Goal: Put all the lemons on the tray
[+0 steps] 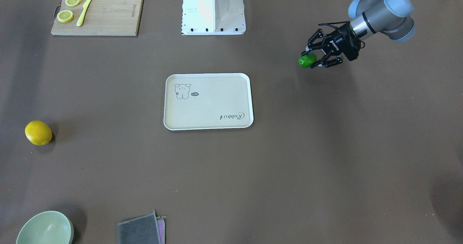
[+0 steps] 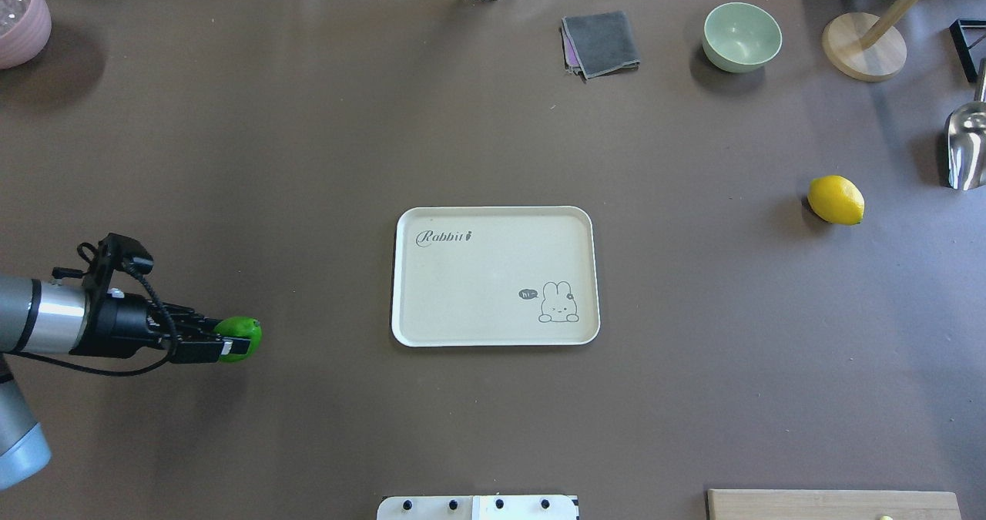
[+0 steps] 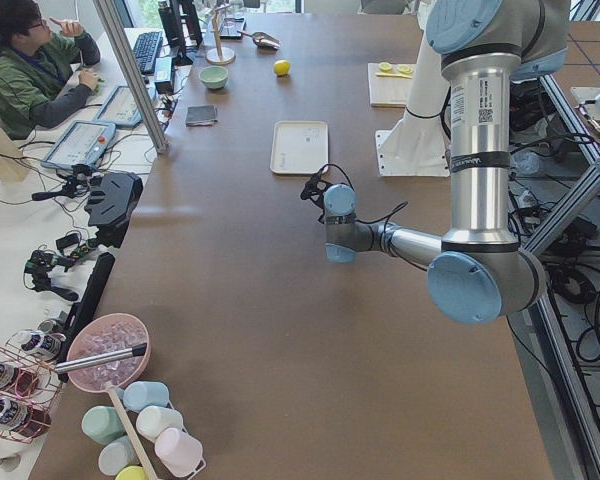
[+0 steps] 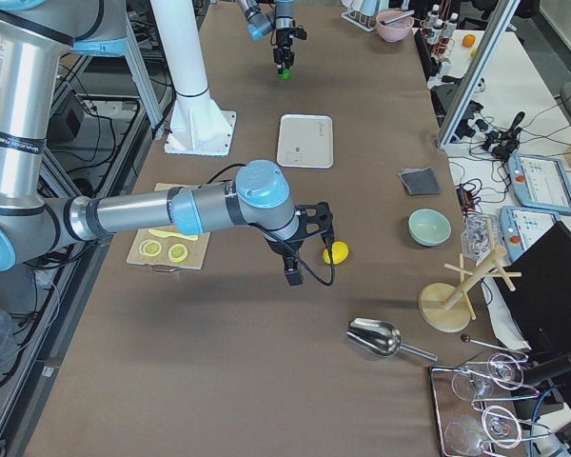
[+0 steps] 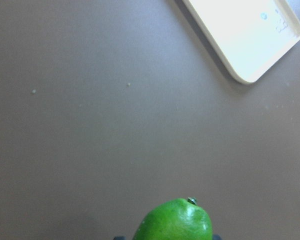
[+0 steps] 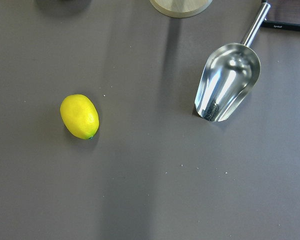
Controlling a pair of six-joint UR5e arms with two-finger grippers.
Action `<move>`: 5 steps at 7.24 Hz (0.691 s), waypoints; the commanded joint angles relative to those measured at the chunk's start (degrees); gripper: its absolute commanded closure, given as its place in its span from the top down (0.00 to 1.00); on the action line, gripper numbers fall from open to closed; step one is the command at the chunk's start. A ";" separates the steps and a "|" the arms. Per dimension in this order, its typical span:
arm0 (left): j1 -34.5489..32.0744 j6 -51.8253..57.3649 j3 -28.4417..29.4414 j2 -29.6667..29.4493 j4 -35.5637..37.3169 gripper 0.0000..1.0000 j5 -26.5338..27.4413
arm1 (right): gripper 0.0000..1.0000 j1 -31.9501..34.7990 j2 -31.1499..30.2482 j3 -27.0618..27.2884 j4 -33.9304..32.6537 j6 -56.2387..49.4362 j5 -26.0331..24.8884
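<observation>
The green lemon (image 1: 307, 60) is pinched in the left gripper (image 1: 310, 59). The jaws are closed against its sides, and its pointed tip pokes out ahead. It looks to be held a little clear of the table (image 2: 308, 119), which would suit carrying it rather than rolling it. The tray (image 2: 477, 273) lies well ahead of that gripper, toward the table's middle. Only two tray corners show, at the upper right of the left wrist view, so the carry across is not yet made, and neither lemon is on the tray.

The yellow lemon (image 2: 836, 199) lies on the table far beyond the tray from the left gripper, close beside the right gripper (image 4: 290, 267). That gripper hangs over it, I would guess staged for a pick, with its fingers fully open. A metal scoop (image 6: 229, 82) lies near that lemon.

The tray carries "Rabbit" in script at one corner and a small "hi~" bubble beside a rabbit drawing. White lettering on the left gripper's body looks like "ROBOTIQ". The stamp on the cutting board (image 1: 108, 16) is too small to read.
</observation>
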 commanded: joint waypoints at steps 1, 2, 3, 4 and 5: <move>0.14 -4.57 0.06 -10.02 8.70 0.00 5.19 | 1.00 0.02 -0.01 -0.01 -0.09 0.02 0.02; 0.31 -6.14 0.15 -14.76 14.58 0.00 6.87 | 1.00 -0.07 -0.09 -0.10 -0.09 0.02 0.02; 0.58 -7.72 1.28 -20.47 21.08 0.00 10.11 | 1.00 -0.07 -0.09 -0.10 -0.09 0.02 0.02; 0.66 -8.26 3.21 -24.79 25.32 0.00 11.88 | 1.00 -0.07 -0.09 -0.10 -0.09 0.02 0.02; 1.54 -8.87 6.36 -27.79 25.80 0.00 14.60 | 1.00 -0.07 -0.09 -0.10 -0.09 0.11 0.02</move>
